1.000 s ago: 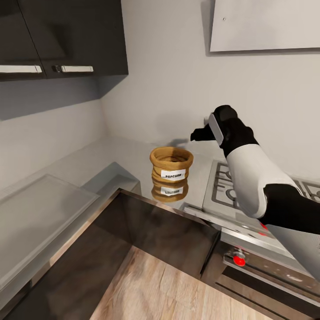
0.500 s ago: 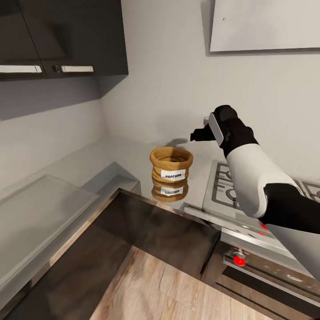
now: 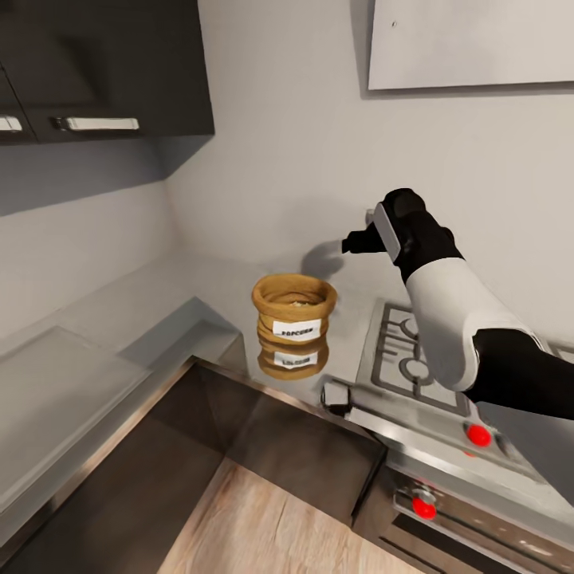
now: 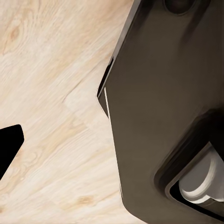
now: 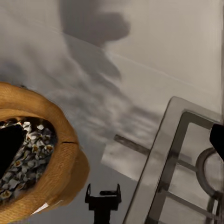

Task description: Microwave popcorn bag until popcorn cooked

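Note:
The popcorn bag (image 3: 292, 312), a squat tan sack with a white label, stands upright on the glossy grey countertop (image 3: 171, 299) just left of the hob. Pale popcorn (image 5: 29, 151) kernels lie inside it. My right gripper (image 3: 355, 241) hovers above and to the right of the bag, apart from it, fingers pointing left. In the right wrist view the right gripper (image 5: 114, 144) is open, with one dark fingertip (image 5: 9, 149) over the bag's (image 5: 60, 135) mouth and the other over the hob. A black fingertip (image 4: 8, 145) of the left gripper hangs over the wood floor. The microwave is out of view.
A steel gas hob (image 3: 402, 359) with grates and red knobs (image 3: 478, 434) adjoins the bag on the right. Dark upper cabinets (image 3: 104, 64) hang at the left, and a flat grey range hood (image 3: 470, 44) hangs above the hob. A dark cabinet front (image 3: 263, 446) drops to the wood floor (image 3: 263, 534).
The whole picture has shifted, so the camera has moved: bag and counter now sit lower and further left. The right arm holds the same pose, and the bag stands untouched.

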Tool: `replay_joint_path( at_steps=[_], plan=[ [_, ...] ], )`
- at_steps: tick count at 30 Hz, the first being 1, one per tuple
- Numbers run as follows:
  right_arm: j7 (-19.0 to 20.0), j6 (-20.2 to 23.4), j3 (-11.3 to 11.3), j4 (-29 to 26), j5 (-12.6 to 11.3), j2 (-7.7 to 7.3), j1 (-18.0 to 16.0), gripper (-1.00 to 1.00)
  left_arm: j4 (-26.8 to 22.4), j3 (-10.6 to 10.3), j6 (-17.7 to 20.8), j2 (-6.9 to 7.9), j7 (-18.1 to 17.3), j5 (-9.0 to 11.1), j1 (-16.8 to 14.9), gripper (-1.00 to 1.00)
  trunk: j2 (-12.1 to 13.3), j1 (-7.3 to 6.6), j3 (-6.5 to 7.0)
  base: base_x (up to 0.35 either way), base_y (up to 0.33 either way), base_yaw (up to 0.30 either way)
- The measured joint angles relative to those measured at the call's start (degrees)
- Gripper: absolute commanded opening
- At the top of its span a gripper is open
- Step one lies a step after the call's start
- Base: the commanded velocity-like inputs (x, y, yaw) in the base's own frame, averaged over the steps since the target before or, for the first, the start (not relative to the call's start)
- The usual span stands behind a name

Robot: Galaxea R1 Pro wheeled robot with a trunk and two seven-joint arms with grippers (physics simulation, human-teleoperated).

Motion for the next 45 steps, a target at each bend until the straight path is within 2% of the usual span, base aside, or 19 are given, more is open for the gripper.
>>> replay_joint_path(
  at_steps=[14, 23, 25, 29, 30, 31, 37, 45],
  plan=[
    [0.6, 0.0, 0.0, 0.1, -0.7, 0.24, 0.0, 1.00, 0.0, 0.1, -0.1, 0.01, 0.0, 0.3, 0.0, 1.00, 0.0, 0.03, -0.04, 0.042, -0.025, 0.252],
    [1.0, 0.0, -0.1, 5.7, -0.9, -0.31, 0.0, 1.00, 0.0, 0.1, -0.1, 0.01, 0.0, 0.4, 0.0, 1.00, 0.0, 0.03, -0.28, 0.000, 0.000, 0.247],
    [1.0, 0.0, -0.1, 6.0, -0.7, -0.97, 0.0, 1.00, 0.0, 0.1, -0.1, 0.00, 0.0, 0.4, 0.0, 1.00, 0.0, 0.03, -0.29, 0.000, 0.000, 0.049],
    [0.9, 0.0, -0.1, 6.3, -0.4, -3.23, 0.4, 1.00, 0.0, 0.1, -0.1, 0.00, 0.0, 0.4, 0.0, 1.00, 0.0, 0.03, -0.30, 0.000, 0.000, 0.012],
    [0.9, 0.0, -0.1, 6.2, -0.2, -4.05, 0.4, 1.00, 0.0, 0.1, -0.1, 0.00, 0.0, 0.4, 0.0, 1.00, 0.0, 0.03, -0.30, 0.000, 0.000, 0.000],
    [0.9, 0.0, 0.1, 5.7, 0.1, -5.66, 0.4, 1.00, 0.0, 0.1, -0.1, 0.00, 0.0, 0.4, 0.0, 1.00, 0.0, 0.02, -0.30, 0.000, 0.000, 0.000],
    [1.0, 0.0, 0.2, 5.5, -0.4, -5.97, 0.4, 1.00, 0.0, 0.1, -0.1, 0.00, 0.1, 0.4, 0.0, 1.00, 0.0, 0.03, -0.30, 0.000, -0.023, 0.000],
    [0.3, 0.0, 0.2, 5.8, -0.2, -6.07, 0.4, 1.00, 0.0, 0.0, -0.1, 0.00, 0.1, 0.1, 0.0, 1.00, 0.0, 0.03, -0.30, 0.000, -0.256, 0.001]
  ],
)
